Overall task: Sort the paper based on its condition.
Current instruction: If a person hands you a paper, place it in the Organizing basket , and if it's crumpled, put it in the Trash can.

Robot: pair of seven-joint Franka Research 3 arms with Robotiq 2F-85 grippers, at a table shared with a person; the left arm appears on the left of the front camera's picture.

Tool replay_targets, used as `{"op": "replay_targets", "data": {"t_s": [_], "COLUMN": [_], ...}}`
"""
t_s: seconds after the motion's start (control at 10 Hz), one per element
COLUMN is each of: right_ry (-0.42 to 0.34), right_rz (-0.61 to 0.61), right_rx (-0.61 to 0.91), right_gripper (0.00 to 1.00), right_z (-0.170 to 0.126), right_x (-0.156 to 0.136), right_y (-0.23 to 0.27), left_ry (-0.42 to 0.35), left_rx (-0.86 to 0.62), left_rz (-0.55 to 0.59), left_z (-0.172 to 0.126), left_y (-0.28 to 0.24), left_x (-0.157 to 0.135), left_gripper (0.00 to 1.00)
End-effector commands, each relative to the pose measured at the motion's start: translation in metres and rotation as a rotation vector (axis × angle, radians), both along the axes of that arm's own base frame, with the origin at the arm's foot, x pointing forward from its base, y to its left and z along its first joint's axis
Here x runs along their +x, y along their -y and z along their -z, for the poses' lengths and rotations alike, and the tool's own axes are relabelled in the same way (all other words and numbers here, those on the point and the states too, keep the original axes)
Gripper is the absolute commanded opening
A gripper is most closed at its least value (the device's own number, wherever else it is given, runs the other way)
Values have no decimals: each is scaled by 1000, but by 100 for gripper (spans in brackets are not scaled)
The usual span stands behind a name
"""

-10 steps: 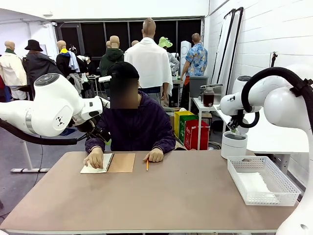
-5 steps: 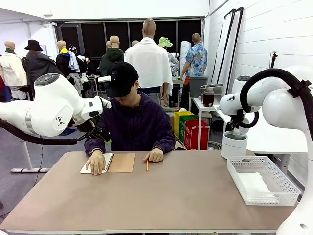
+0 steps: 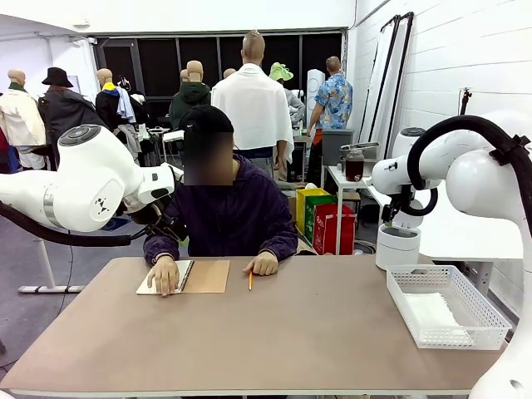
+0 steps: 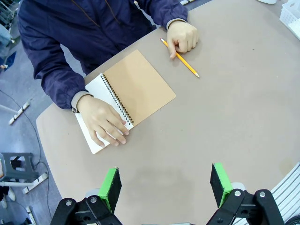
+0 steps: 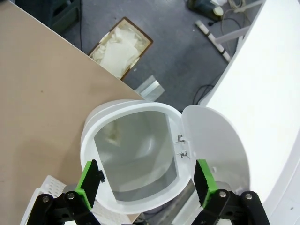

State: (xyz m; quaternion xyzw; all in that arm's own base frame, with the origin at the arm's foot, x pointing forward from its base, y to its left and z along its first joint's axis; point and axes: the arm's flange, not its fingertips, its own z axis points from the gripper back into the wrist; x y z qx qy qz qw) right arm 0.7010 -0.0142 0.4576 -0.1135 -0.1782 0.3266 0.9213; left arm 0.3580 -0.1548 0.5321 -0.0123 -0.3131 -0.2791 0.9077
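Note:
White paper lies flat in the white mesh basket at the table's right end. My right gripper is open and hangs over an open white lidded bin, past the table's far right corner; in the front view this gripper is just above the bin. My left gripper is open, high over bare tabletop on the left. Beyond it a person presses a hand on the white page of a spiral notebook.
A yellow pencil lies by the person's other hand. In the front view the notebook and pencil are at the table's far edge. A cardboard box holding crumpled paper stands on the floor beyond the bin.
The person's hand has slid a little along the notebook page and their head has bobbed. Both arms have stayed nearly still.

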Motion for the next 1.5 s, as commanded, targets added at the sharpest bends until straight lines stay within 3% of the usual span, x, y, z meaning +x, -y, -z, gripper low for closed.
{"op": "replay_targets", "data": {"t_s": [0.0, 0.5, 0.6, 1.2, 1.4], "right_ry": [-11, -65, -34, -34, -69], "right_rz": [8, 10, -9, -9, -59], "right_rx": [-4, 33, 9, 9, 51], "right_gripper": [100, 100, 100, 100, 100], "right_z": [-4, -6, -6, -6, -10], "right_x": [-8, -10, -6, -6, -10], "right_y": [-5, -6, -10, -10, -22], "left_ry": [10, 10, 10, 10, 10], "left_rx": [3, 3, 3, 3, 3], "left_rz": [1, 1, 1, 1, 1], "left_z": [1, 1, 1, 1, 1], "left_y": [-1, -1, -1, -1, -1], "left_x": [1, 1, 1, 1, 1], "left_gripper": [100, 100, 100, 100, 100]}}
